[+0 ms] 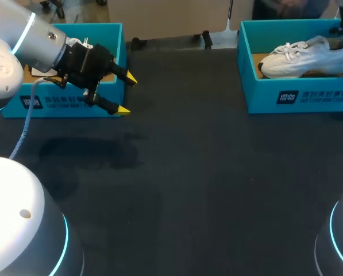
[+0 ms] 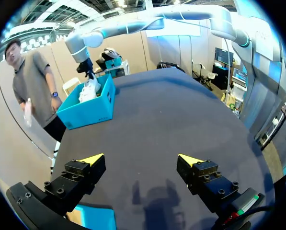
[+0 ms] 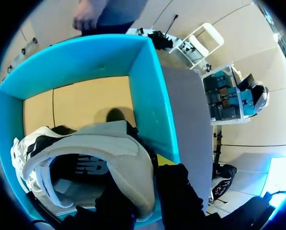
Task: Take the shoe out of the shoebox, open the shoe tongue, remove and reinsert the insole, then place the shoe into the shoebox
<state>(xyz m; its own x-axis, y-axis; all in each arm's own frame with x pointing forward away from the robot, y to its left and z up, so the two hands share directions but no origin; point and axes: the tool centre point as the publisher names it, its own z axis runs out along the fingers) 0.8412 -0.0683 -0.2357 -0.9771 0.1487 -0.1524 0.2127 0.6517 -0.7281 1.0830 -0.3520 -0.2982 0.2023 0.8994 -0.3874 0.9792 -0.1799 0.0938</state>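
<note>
At the heel of the shoe (image 1: 300, 57), the right gripper (image 3: 142, 187) pinches the padded collar, one finger inside, one outside. The shoe sits in the right shoebox (image 1: 257, 86). It looks light and soft, so the stiffer heel seems the sound hold. The left gripper (image 1: 125, 94) hangs spread wide and empty beside the other box (image 1: 73, 106).

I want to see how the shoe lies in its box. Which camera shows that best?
The head view: the white shoe shows almost whole, upright in the right-hand box, toe toward the view's left. The right wrist view gives only its heel and opening, close up; the left wrist view shows it small and far off.
</note>
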